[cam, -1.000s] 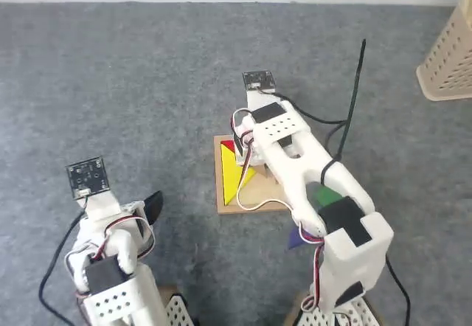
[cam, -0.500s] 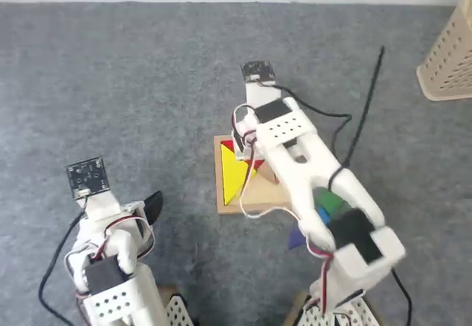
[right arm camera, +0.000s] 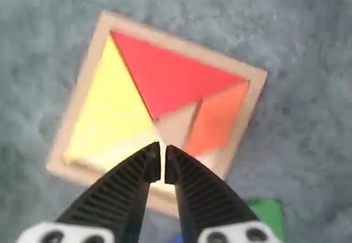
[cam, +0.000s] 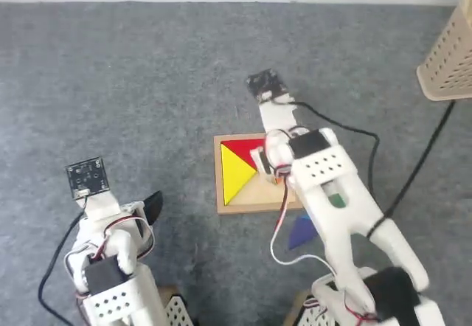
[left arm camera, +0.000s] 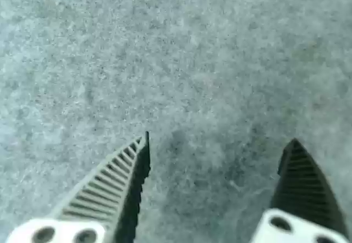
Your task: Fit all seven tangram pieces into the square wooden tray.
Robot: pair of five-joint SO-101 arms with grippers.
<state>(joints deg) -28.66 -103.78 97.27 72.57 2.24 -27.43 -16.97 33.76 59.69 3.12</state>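
The square wooden tray [right arm camera: 251,77] lies on the grey carpet. It holds a yellow triangle [right arm camera: 110,116], a red triangle [right arm camera: 170,78] and an orange piece [right arm camera: 217,119], with a small brown triangle between them. My right gripper [right arm camera: 163,155] hangs shut and empty above the tray's near side. In the high view the right arm [cam: 317,167] covers the right part of the tray [cam: 218,193]. A green piece [right arm camera: 267,213] and a blue piece [cam: 301,231] lie on the carpet beside the tray. My left gripper [left arm camera: 217,149] is open over bare carpet at the lower left.
A beige slatted basket [cam: 451,53] stands at the far right edge. A black cable [cam: 420,156] runs from the right arm across the carpet. Open carpet stretches to the left of the tray and behind it.
The right arm has swung to the right and pulled back, uncovering more of the red and yellow triangles. Its cable has swept to the right. The left arm has not moved.
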